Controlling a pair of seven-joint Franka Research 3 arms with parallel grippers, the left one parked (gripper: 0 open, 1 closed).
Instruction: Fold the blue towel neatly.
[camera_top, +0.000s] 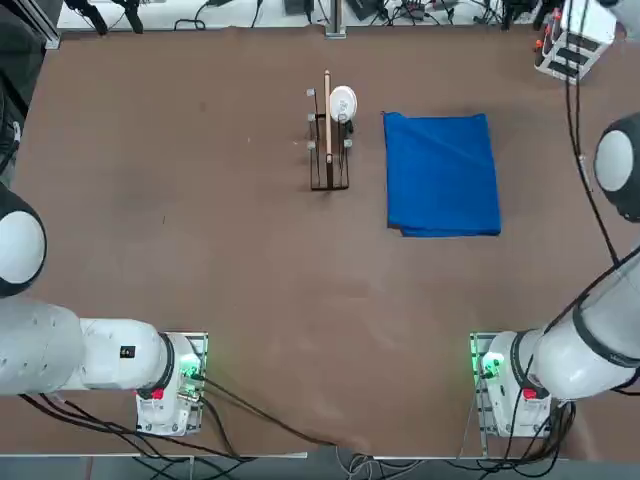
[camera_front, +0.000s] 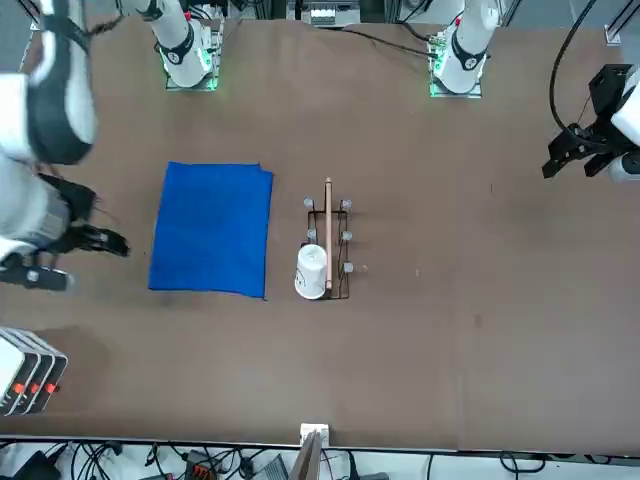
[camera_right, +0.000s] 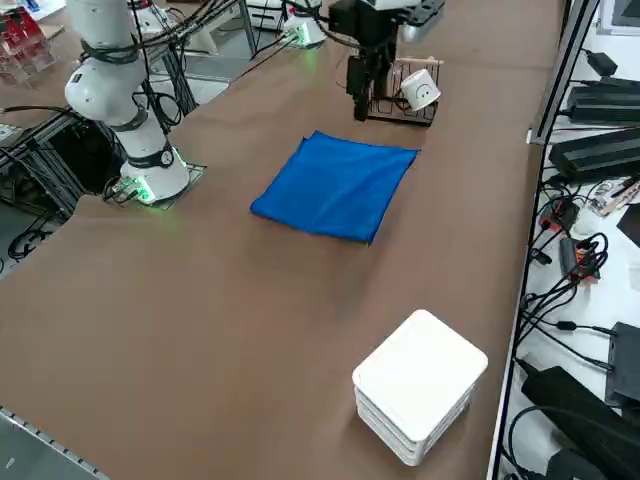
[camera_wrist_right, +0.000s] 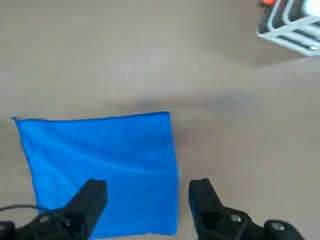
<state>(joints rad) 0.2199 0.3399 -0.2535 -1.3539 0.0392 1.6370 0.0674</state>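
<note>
A brown table (camera_top: 200, 250) fills the lab scene, cables and equipment crowding its edges; the blue towel (camera_top: 443, 173) lies flat on the far right part of it, already doubled over, its layered edges showing along the side nearest the robot; just beside it, toward the table's middle, stands a small black wire rack with a wooden bar (camera_top: 329, 150) with a white cup (camera_top: 342, 101) tipped against it, and a white stacked box (camera_right: 420, 385) sits off by the table's right edge, well apart from the cloth.

The right gripper (camera_wrist_right: 147, 200) hangs above the table on the towel's outer side, clear of the cloth; its fingers stand wide apart and hold nothing, framing one edge and corner of the towel in the wrist view.

Judging by the tidy rectangle, at least one fold appears done; the step in hand looks like a pause between folds, or the close of the job. If another fold is wanted, the next move calls for a descent to a corner or edge, a pinch through all layers, then a lift and carry across so the edges meet squarely; a grip catching only the top layer would likely undo the fold.
</note>
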